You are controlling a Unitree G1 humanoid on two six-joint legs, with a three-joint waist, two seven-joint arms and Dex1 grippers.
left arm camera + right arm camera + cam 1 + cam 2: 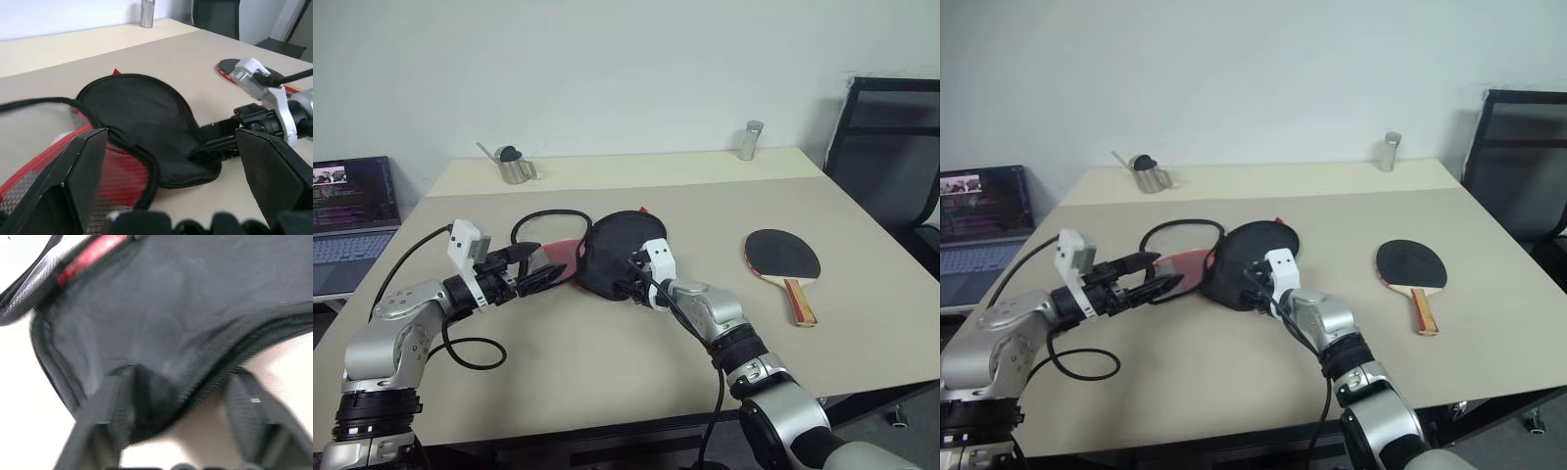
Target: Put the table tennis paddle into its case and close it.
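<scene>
The case (622, 255) lies mid-table, its black rounded head toward the right and its red mesh end (117, 171) toward the left, with the zipper edge (548, 217) hanging loose in a loop. My left gripper (543, 269) hovers open and level just over the red end, holding nothing. At the near rim of the black head, my right gripper (628, 286) is closing, and the case's edge (205, 382) sits between its fingers. The table tennis paddle (783, 257) lies flat to the right, black face up and its handle toward me, apart from both grippers.
A metal pitcher (514, 164) and a metal cylinder (750, 140) stand at the table's far edge. A laptop (347, 211) sits off to the left and a black chair (891, 147) at the right. A black cable (470, 348) loops under my left arm.
</scene>
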